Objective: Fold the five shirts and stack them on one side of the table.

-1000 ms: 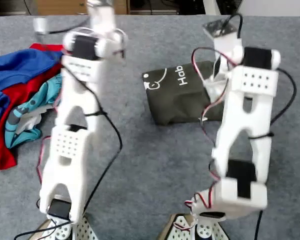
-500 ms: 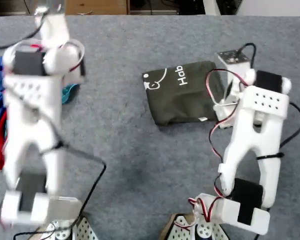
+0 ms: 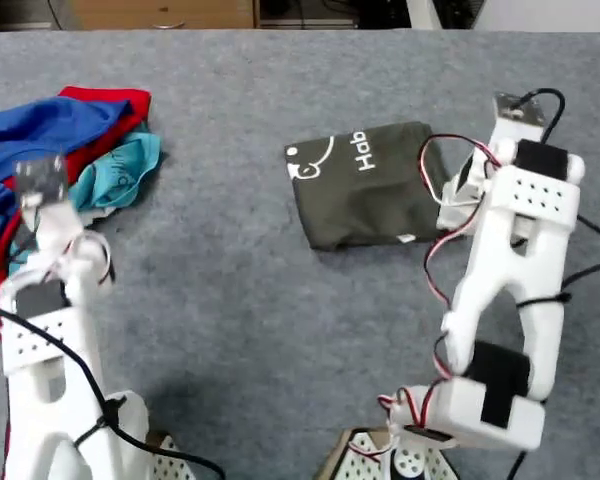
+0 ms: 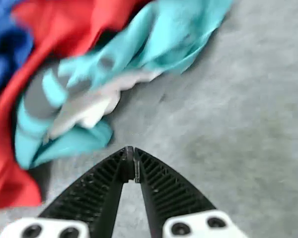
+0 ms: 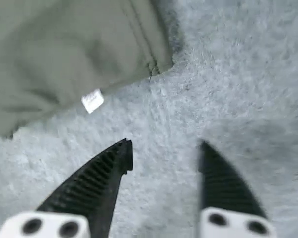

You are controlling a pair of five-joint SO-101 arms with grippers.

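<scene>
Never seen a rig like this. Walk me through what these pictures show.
These are two small robots: a left arm and a right arm, side by side at a grey table. One picture looks down from a fixed camera above; the other two come from a camera on each wrist. The left end effector, its pincer, is shut on nothing, close by a loose pile of blue, red and teal shirts. The right end effector is open over the table, next to a folded olive shirt. Nothing is held.
</scene>
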